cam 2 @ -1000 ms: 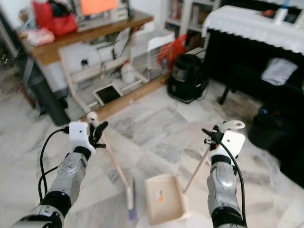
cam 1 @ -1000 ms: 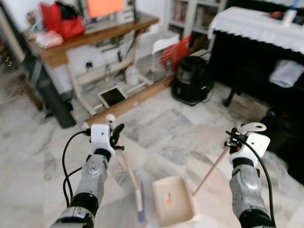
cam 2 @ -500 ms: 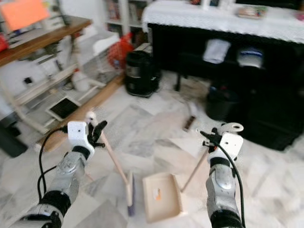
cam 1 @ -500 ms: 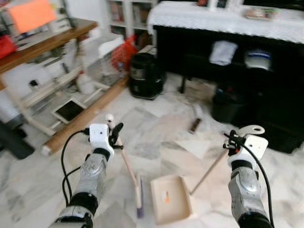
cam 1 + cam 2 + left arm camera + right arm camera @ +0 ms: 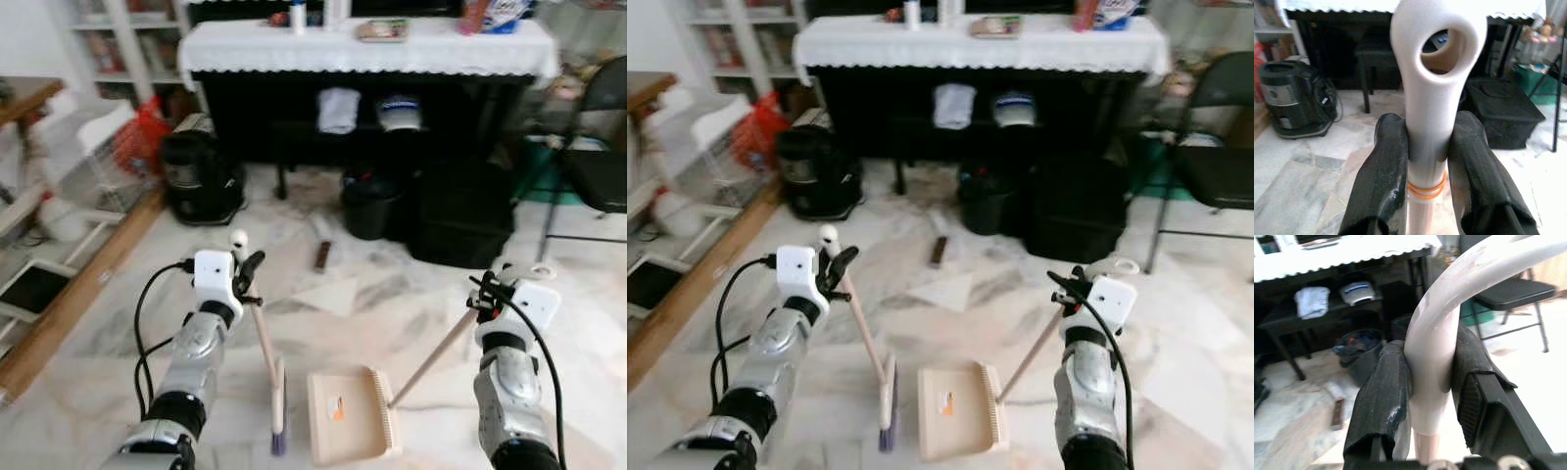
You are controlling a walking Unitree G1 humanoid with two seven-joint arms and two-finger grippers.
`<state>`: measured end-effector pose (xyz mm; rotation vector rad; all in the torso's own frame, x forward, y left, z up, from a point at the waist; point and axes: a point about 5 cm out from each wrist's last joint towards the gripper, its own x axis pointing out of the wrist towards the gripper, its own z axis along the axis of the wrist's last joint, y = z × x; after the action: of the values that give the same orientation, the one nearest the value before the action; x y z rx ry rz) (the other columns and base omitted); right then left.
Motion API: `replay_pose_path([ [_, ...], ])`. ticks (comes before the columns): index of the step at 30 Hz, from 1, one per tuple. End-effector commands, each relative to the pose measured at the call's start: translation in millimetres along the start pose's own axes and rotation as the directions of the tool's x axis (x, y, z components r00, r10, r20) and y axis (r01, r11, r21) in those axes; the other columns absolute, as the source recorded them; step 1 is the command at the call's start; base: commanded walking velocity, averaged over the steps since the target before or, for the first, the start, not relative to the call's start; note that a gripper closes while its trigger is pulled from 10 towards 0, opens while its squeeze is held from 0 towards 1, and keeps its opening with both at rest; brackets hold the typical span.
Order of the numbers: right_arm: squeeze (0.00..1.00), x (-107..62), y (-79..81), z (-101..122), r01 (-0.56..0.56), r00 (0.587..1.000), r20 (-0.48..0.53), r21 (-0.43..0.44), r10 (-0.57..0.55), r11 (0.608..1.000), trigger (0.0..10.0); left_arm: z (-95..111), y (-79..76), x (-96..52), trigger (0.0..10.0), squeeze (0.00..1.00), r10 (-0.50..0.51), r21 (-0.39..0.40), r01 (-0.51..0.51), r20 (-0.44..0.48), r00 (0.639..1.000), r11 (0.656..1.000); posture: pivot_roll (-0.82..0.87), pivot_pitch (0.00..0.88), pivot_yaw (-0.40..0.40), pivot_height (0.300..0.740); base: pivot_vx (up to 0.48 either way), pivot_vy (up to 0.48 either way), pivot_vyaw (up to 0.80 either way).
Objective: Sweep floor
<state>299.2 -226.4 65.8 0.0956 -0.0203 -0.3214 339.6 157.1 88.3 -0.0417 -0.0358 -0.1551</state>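
Two slim handles sit pinched in my grip. My left gripper (image 5: 1425,147) clamps the broom (image 5: 265,348) just below its smooth white looped end, shaft slanting to bristles on veined marble floor (image 5: 392,294). My right gripper (image 5: 1430,377) squeezes the beige dustpan's (image 5: 351,416) curved handle, seemingly flat. Beyond, a black piano (image 5: 362,88).

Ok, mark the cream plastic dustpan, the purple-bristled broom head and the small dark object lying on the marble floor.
cream plastic dustpan (image 5: 345,419): left eye view, on its flat tray.
purple-bristled broom head (image 5: 278,411): left eye view, on the block above the bristles.
small dark object (image 5: 939,251): right eye view, on its middle, lying on the marble floor (image 5: 1205,323).
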Motion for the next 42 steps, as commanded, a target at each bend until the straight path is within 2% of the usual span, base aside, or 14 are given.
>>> replay_pose_path([
  [1,0.00,3.0,4.2,9,-0.007,0.999,0.043,0.015,0.006,1.000,10.0,8,0.2,4.8,10.0,0.00,-0.002,0.002,0.002,0.027,1.000,1.000,-0.18,0.000,0.074,0.740,0.000,0.000,-0.80],
  [5,0.00,3.8,4.4,10,-0.007,0.999,0.050,0.018,0.006,1.000,10.0,9,-0.4,5.0,10.0,0.00,-0.001,0.000,0.001,0.029,1.000,1.000,-0.18,0.000,0.071,0.740,0.000,0.000,-0.80],
  [20,0.00,6.9,6.3,14,-0.025,0.998,0.061,0.009,0.024,1.000,10.0,8,-2.6,5.7,10.0,0.00,0.009,-0.018,-0.008,0.028,1.000,1.000,-0.19,0.009,0.057,0.740,0.000,0.000,0.00],
  [32,0.00,3.6,11.9,15,-0.004,0.997,0.079,0.032,0.002,0.999,10.0,10,0.7,8.3,10.0,0.00,-0.020,0.000,0.020,0.016,1.000,1.000,-0.23,0.001,0.112,0.740,0.000,0.000,-0.80],
  [42,0.00,1.2,20.4,14,-0.008,0.996,0.091,0.041,0.004,0.999,10.0,12,-0.7,11.4,10.0,0.00,-0.053,0.005,0.053,0.003,0.999,0.999,-0.23,0.000,0.140,0.740,0.000,0.000,0.00],
])
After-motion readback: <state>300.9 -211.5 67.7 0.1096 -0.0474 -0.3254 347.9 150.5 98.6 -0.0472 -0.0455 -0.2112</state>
